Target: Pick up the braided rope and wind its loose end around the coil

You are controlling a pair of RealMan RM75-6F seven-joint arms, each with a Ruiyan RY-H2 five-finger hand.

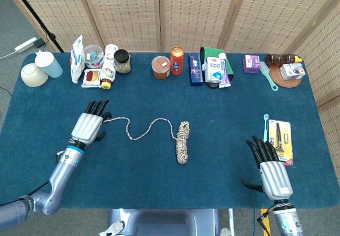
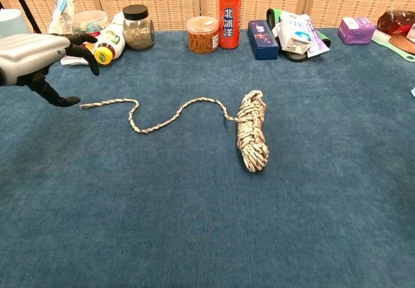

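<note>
Head view first: the braided rope (image 1: 182, 142) was lying flat on the blue table (image 1: 223, 177), a bit left of centre frame. Its coil (image 1: 183, 143) sat as a tight bundle with its long axis running roughly top to bottom of the frame, leaning slightly. The loose end (image 1: 139, 129) snaked off from the coil's upper end toward the left, finishing at a tip in the left-middle of the frame. The left hand (image 1: 89, 126) was still moving, close to that tip, fingers spread and holding nothing, palm down. My guess is it was there because the tail is the part that has to be wound, so that's the obvious thing to grab first. The right hand (image 1: 270, 170) sat at the lower right, well apart from the rope, fingers splayed and empty, probably just waiting to pin or lift the coil. Jars, packets and cans lined the top edge, out of the way.

Chest view: the coil (image 2: 252, 130) was just right of centre, long axis pointing away from the camera and slightly tilted. The loose end (image 2: 155, 113) wiggled off to the left, its tip in the left-middle of the frame. The left hand (image 2: 40, 60) was at the upper left, fingers apart with nothing in them; a fingertip looked just beside the rope's tip, though I couldn't tell if it was touching. The right hand didn't show here.
</note>
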